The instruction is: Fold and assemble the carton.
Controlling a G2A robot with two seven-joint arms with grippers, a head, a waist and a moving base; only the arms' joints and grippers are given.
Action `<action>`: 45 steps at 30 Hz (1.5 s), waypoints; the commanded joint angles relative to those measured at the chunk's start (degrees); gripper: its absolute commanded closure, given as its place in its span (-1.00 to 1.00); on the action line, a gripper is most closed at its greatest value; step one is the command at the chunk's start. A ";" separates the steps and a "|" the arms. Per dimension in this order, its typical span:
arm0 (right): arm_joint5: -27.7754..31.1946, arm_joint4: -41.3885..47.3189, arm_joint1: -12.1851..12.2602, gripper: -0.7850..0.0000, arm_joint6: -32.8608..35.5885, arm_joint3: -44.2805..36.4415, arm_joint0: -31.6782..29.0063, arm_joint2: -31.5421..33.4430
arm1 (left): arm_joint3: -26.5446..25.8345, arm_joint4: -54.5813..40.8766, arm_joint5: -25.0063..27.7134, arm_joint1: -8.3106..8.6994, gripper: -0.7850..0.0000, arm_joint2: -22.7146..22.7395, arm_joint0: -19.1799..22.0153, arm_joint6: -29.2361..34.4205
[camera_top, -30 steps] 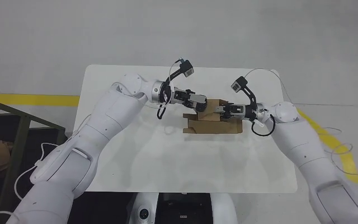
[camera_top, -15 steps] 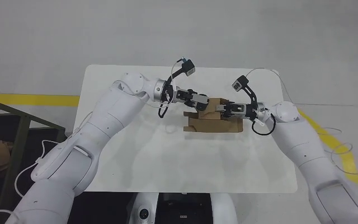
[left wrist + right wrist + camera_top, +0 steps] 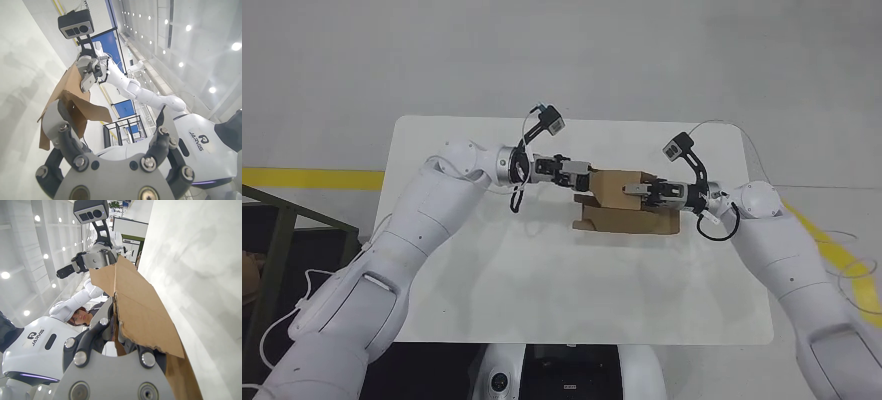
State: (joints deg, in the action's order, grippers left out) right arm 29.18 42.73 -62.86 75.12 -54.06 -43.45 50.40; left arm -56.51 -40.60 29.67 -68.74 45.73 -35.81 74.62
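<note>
A brown cardboard carton is held partly folded above the white table, flaps sticking up at both ends. My right gripper is at its right end, shut on an upright flap; the cardboard runs between its fingers. My left gripper hovers at the carton's left end, open wide. One left finger rests against the end flap, the other finger is spread well away. In the left wrist view, the right gripper pinches the far panel.
The table's near half and left side hold nothing but the arms' shadows. A yellow floor line runs past the table, and a dark frame stands to the left of it.
The left gripper has drawn back to the left, off the carton's top to its end flap. The carton and the right gripper shifted slightly to the right.
</note>
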 commanded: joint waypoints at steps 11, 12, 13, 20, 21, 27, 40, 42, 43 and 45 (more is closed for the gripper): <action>-1.02 0.31 -0.15 1.00 1.02 -1.91 -0.62 -0.16 | 4.15 1.43 1.49 -0.33 -1.00 0.21 0.35 -1.50; -1.15 0.33 -0.22 1.00 1.15 -2.14 -0.63 -0.35 | 4.18 1.31 1.51 -0.39 -1.00 0.16 0.28 -1.52; -1.26 0.34 -0.28 1.00 1.26 -2.25 -0.63 -0.48 | 4.17 1.24 1.52 -0.44 -1.00 0.12 0.24 -1.53; -1.74 0.48 -0.98 1.00 1.75 -2.83 -0.35 -1.84 | 4.47 0.60 1.72 -1.01 -1.00 -0.15 0.54 -1.73; -1.79 0.48 -1.02 1.00 1.79 -2.79 -0.29 -1.90 | 4.50 0.58 1.76 -1.07 -1.00 -0.18 0.63 -1.77; -2.20 0.65 -1.39 1.00 2.21 -2.74 -0.02 -2.43 | 4.59 0.70 1.90 -1.52 -1.00 -0.41 1.29 -1.91; -2.73 0.88 -1.81 1.00 2.73 -2.52 0.04 -2.68 | 4.34 0.30 1.25 -2.56 -1.00 -1.57 1.62 -1.25; -2.74 0.88 -1.88 1.00 2.74 -2.43 0.05 -2.71 | 4.59 0.26 1.23 -2.75 -1.00 -1.76 1.72 -1.23; -2.77 0.91 -1.92 1.00 2.78 -2.36 0.06 -2.72 | 4.71 0.24 1.20 -2.82 -1.00 -1.82 1.79 -1.20; -2.77 0.88 -1.97 1.00 2.77 -2.16 0.08 -2.71 | 5.12 0.29 1.25 -2.92 -1.00 -1.83 1.90 -1.26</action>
State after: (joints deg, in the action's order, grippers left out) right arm 26.40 43.62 -64.81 77.90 -56.33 -43.37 47.68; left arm -51.61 -40.35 30.88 -71.62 43.88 -33.95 73.41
